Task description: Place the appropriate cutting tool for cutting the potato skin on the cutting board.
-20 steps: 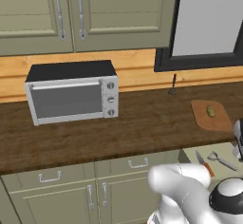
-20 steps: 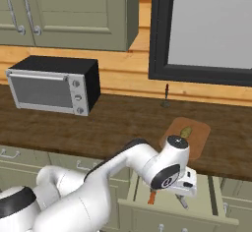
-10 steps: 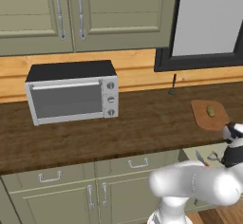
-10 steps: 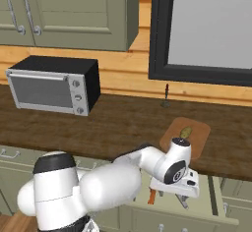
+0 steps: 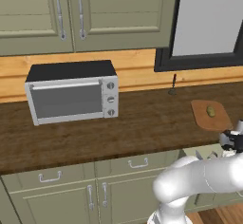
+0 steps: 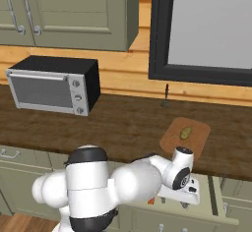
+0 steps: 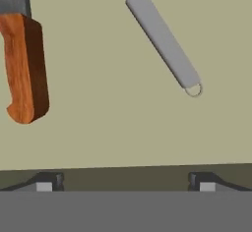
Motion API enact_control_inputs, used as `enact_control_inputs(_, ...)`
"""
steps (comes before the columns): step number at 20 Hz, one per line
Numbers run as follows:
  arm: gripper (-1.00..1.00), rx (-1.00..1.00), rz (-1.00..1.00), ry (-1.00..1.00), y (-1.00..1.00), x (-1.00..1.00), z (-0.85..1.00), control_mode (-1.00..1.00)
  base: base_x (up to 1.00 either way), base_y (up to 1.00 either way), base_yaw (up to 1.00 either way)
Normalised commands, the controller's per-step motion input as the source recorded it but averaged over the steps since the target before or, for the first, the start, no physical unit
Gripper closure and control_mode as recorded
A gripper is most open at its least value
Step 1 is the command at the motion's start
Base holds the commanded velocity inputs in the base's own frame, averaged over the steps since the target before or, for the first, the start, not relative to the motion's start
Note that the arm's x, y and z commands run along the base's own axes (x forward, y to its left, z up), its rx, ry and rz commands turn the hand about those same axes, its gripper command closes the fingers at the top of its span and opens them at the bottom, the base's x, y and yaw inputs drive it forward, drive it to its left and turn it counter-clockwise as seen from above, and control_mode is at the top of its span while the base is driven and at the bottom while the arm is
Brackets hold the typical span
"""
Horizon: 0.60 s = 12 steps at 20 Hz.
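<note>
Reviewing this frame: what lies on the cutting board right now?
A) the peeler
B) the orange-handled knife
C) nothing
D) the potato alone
D: only the potato sits on the cutting board; in the hand view the peeler and the orange-handled knife lie below the open gripper.

No readable text, label, brand, number or sign appears anywhere; the oven's (image 5: 71, 93) knobs carry no legible markings.

A rendered home kitchen.

Olive-green wall cabinets (image 5: 71, 14) hang above a dark wooden tabletop (image 5: 142, 123) carrying a silver toaster oven (image 5: 71, 97) at 9 o'clock and a cutting board (image 6: 185, 133) with a potato (image 6: 185, 133) at 3 o'clock; drawers (image 5: 47, 178) run beneath.
</note>
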Motion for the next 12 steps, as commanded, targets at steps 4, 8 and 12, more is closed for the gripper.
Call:
enact_control_inputs(4, -1.0, 0.05, 0.0, 0.05, -0.04, -0.01, -0.58, -1.0, 0.0, 0.0, 0.0)
enact_control_inputs(8, -1.0, 0.03, 0.0, 0.04, -0.11, -0.29, -0.15, -1.0, 0.0, 0.0, 0.0)
enact_control_inputs(12, -1.0, 0.02, 0.0, 0.08, -0.08, -0.66, 0.0, -1.0, 0.0, 0.0, 0.0)
